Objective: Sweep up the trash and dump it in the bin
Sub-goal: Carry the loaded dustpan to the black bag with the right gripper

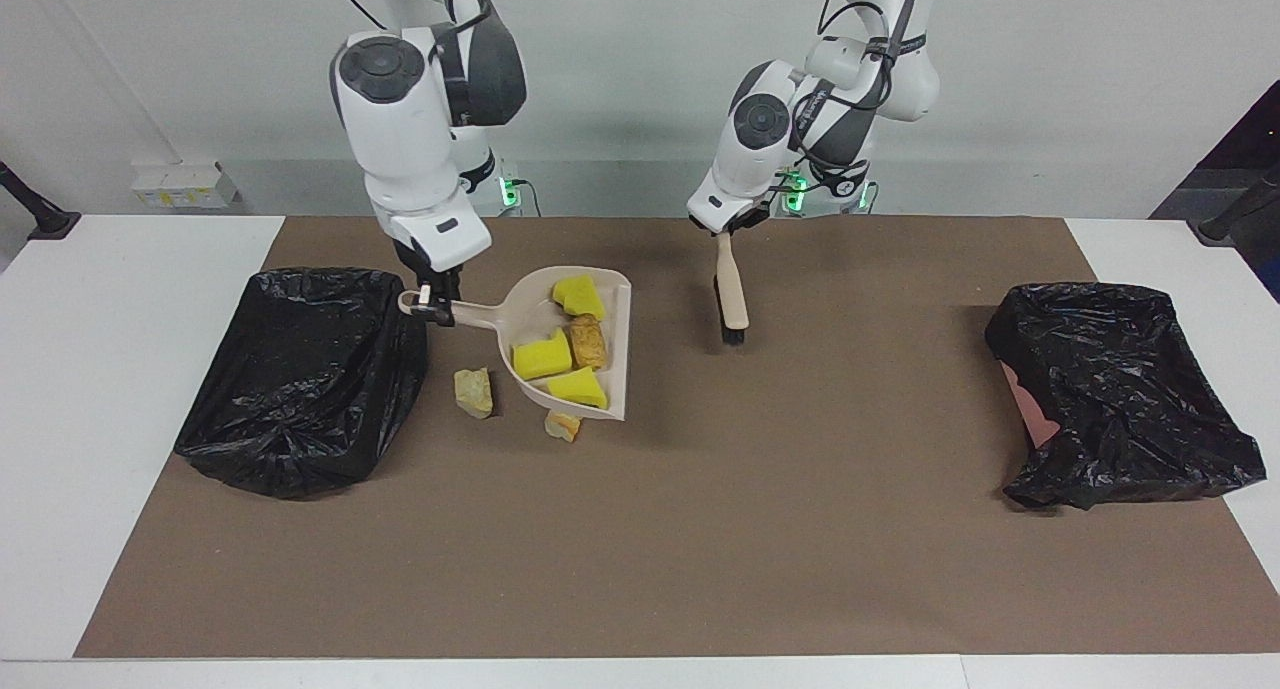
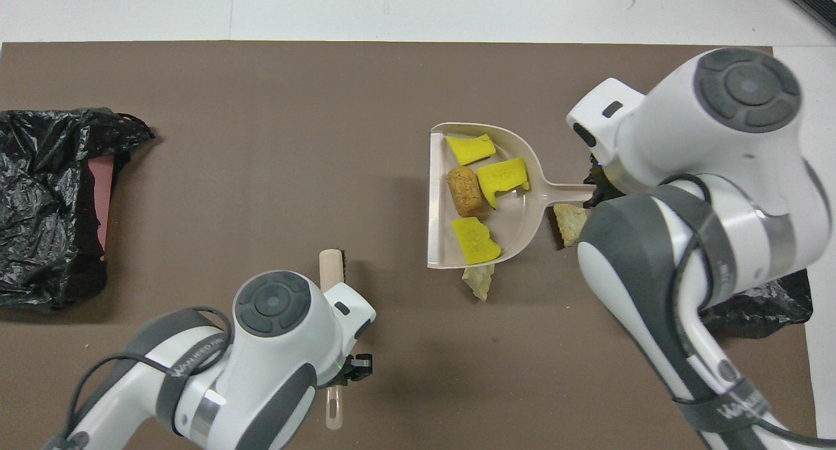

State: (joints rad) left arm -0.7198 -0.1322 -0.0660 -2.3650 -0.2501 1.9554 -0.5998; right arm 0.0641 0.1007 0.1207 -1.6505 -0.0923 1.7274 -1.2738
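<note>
My right gripper (image 1: 437,304) is shut on the handle of the beige dustpan (image 1: 532,307), which hangs above the mat beside the black bin (image 1: 300,379) at the right arm's end. Three yellow chunks (image 2: 470,148) (image 2: 501,176) (image 2: 475,240) and a golden-brown lump (image 2: 465,191) of trash lie in the dustpan (image 2: 436,195). On the mat lie two pale pieces (image 1: 473,391) and an orange-tinged piece (image 1: 562,426), the latter partly covered by the pan's edge. My left gripper (image 1: 728,231) is shut on the brush (image 1: 732,294), its bristles pointing down over the mat.
A second black-bagged bin (image 1: 1120,394) sits at the left arm's end of the brown mat (image 1: 800,529). In the overhead view the right arm covers most of the bin at its end (image 2: 751,309).
</note>
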